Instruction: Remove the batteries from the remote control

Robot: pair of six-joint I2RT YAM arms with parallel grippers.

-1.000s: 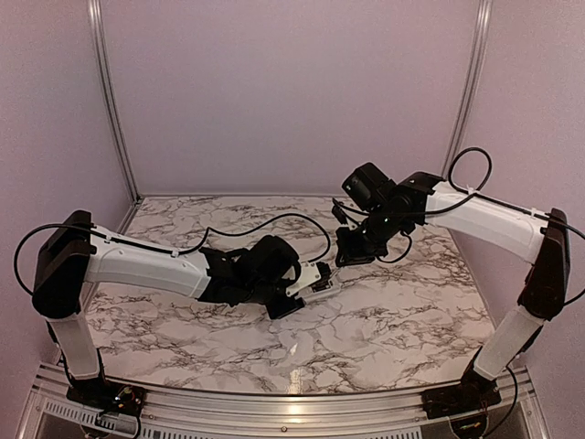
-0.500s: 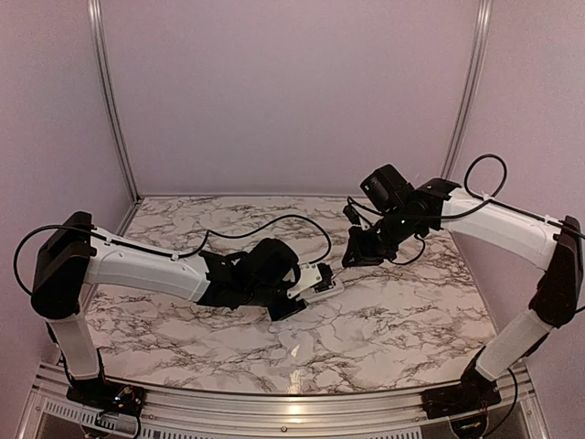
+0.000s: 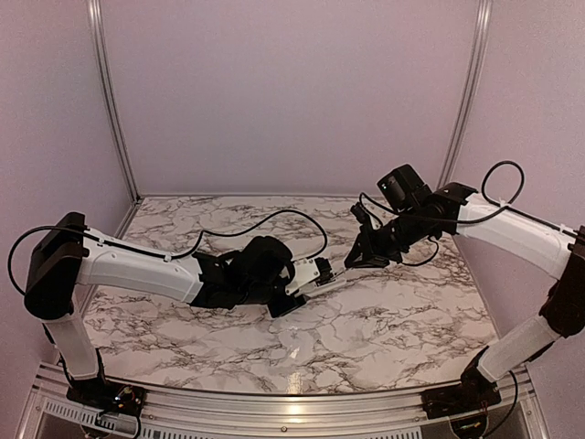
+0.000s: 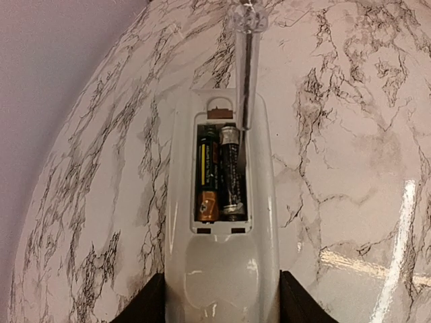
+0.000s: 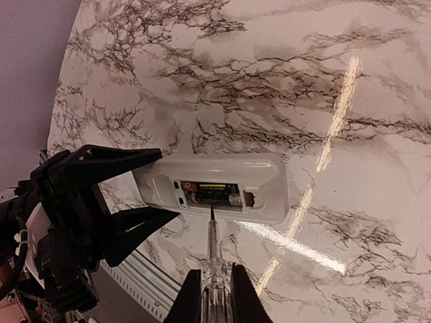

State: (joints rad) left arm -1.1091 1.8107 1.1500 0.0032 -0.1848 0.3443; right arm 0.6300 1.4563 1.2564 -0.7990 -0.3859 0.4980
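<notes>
**A:** Two batteries (image 4: pixel 219 178) lie side by side in the open compartment on the back of the remote control (image 4: pixel 222 269). One has an orange end, the other is dark with a silver end.

**B:** And who has the remote?

**A:** The left gripper (image 5: pixel 165 184). Its two black fingers are clamped on the long sides at one end, so the white body sticks out in front with the compartment facing up. It is near the middle of the marble table (image 3: pixel 384 320), low over the surface. I cannot tell whether it touches the marble.

**B:** What about the other claw?

**A:** The right gripper (image 5: pixel 217 289) is pinched tight on a thin stick (image 5: pixel 213 249) with a clear handle and a dark shaft. The stick points straight out from between the fingers toward the remote.

**B:** Where is its tip?

**A:** At the compartment, by the long side of the dark battery, about halfway along it. Whether it actually touches the cell, I cannot tell.

**B:** Are the arms close together?

**A:** Their heads nearly meet over the table's middle, left low and right slightly higher.
</notes>
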